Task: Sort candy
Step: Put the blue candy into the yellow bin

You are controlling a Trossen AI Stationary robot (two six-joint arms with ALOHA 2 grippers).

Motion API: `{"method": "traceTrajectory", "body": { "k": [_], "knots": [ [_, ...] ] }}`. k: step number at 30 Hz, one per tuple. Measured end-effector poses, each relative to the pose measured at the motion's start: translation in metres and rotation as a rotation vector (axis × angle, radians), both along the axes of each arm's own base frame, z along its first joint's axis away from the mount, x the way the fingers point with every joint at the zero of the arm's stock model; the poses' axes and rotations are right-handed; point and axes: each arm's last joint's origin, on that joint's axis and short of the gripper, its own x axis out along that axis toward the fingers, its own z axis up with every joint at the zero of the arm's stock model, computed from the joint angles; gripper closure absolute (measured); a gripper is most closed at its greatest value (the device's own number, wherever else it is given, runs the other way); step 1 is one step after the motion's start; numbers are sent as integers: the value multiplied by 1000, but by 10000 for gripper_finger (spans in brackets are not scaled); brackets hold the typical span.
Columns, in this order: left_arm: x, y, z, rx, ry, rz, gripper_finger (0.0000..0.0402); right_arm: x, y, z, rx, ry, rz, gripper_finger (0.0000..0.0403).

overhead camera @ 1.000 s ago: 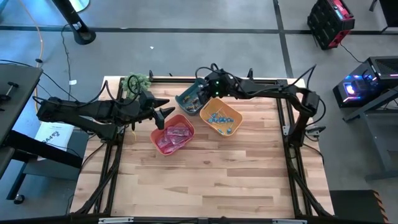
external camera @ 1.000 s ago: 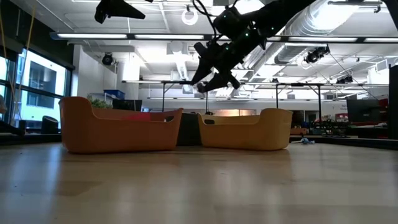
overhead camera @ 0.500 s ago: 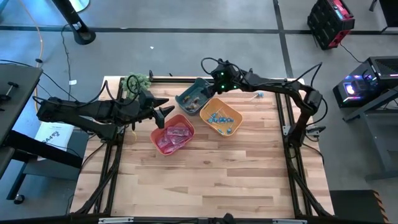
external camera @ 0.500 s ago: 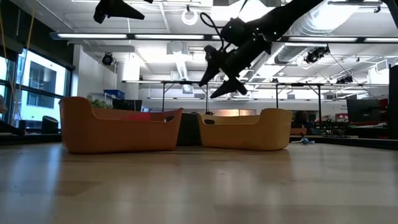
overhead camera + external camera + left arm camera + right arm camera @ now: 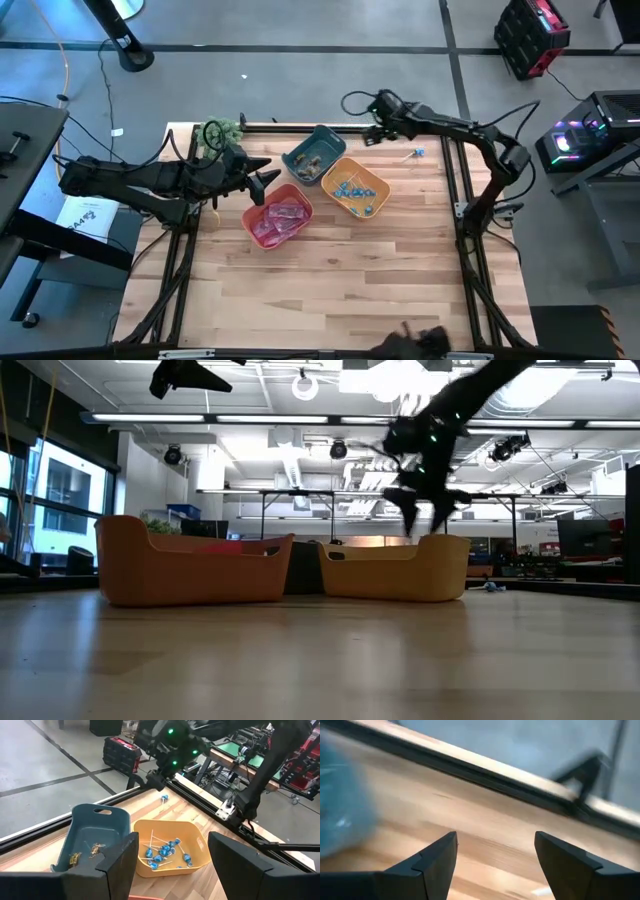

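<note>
From above, the right gripper (image 5: 377, 101) hangs spread and empty; a stray blue lollipop (image 5: 416, 153) lies on the desk (image 5: 350, 270) at its 4 o'clock, near. Rushed, it could skid off the edge. The left wrist view shows the left gripper (image 5: 172, 851) parted, candy (image 5: 165, 851) binned at 12 o'clock.

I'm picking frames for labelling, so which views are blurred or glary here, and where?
Right wrist view: the table and teal bin are smeared by motion, while the right hand's open fingers stay sharp. Low view: the right arm is streaked, and ceiling lights glare behind it. High view: sharp and evenly lit. Left wrist view: clear, with lollipops readable in the orange bin.
</note>
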Motion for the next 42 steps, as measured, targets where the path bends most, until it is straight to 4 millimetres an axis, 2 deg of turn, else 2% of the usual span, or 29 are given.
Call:
{"method": "traceTrajectory", "body": {
  "k": [4, 8, 12, 17, 24, 35, 38, 42],
  "knots": [
    [0, 0, 0, 0, 0, 0, 167, -40, -14, -24, 112, 83, -195, 142],
    [0, 0, 0, 0, 0, 0, 167, -68, -18, -48, 183, 116, -329, 142],
    [0, 0, 0, 1, 1, 0, 167, -90, -21, -65, 208, 103, -481, 142],
    [0, 0, 0, 1, 1, -1, 167, -105, -14, -88, 258, 66, -595, 142],
    [0, 0, -1, 8, 12, -3, 167, -95, -20, -87, 208, -66, -602, 142],
    [0, 0, -1, 9, 13, -4, 167, -91, -27, -88, 160, -131, -608, 145],
    [0, 0, -1, 9, 13, -4, 167, -91, -28, -98, 180, -95, -616, 165],
    [0, 0, -1, 8, 13, -6, 167, -86, -29, -100, 145, -68, -633, 219]
  ]
}}
